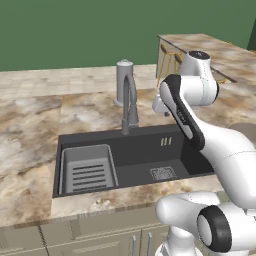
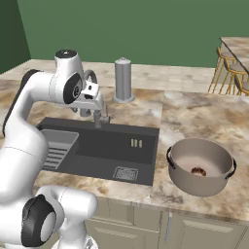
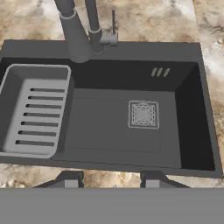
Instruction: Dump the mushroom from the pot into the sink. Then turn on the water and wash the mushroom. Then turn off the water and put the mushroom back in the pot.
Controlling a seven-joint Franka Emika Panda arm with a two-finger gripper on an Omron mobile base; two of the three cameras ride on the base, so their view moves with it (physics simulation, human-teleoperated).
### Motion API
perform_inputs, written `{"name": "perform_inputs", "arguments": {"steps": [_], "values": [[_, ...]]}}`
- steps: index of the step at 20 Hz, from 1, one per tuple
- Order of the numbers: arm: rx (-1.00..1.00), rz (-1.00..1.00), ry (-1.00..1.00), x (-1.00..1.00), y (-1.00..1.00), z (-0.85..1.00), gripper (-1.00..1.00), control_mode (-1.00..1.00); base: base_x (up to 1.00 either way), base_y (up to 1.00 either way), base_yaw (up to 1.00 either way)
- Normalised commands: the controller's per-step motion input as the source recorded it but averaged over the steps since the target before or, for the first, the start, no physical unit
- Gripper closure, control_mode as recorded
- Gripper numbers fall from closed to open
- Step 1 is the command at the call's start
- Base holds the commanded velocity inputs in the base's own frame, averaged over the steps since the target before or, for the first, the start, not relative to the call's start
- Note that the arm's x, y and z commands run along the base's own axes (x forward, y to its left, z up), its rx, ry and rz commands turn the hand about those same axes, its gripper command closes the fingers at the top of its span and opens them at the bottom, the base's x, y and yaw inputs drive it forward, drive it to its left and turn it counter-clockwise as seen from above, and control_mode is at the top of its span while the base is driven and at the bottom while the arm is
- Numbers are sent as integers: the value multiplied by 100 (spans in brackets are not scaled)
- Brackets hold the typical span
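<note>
Beside marble counter, ribbed tray (image 3: 37, 116), square grate (image 3: 143, 114)

From the left base view, my own arm (image 1: 200, 125) covers the right end of the sink (image 1: 100, 142) and part of the counter beyond it. The pot (image 1: 247, 131) is reduced to a brown sliver cut off by the right edge.

From the right base view, my wrist hides most of the faucet (image 2: 99, 116), and my arm covers the left part of the ribbed tray (image 2: 58, 146). The mushroom (image 2: 198, 171) inside the pot (image 2: 200, 165) is too small to show detail.

In the hand view, my fingertips (image 3: 70, 178) barely rise into sight, and the faucet spout (image 3: 75, 35) is cut off at the top.
</note>
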Motion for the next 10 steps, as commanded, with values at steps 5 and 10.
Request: {"name": "perform_inputs", "arguments": {"steps": [5,10], "values": [[1,-8,0,-4,-5,0,-100,-100,0,0,0],[3,-20,0,-8,-19,-2,-100,-100,0,0,0]]}}
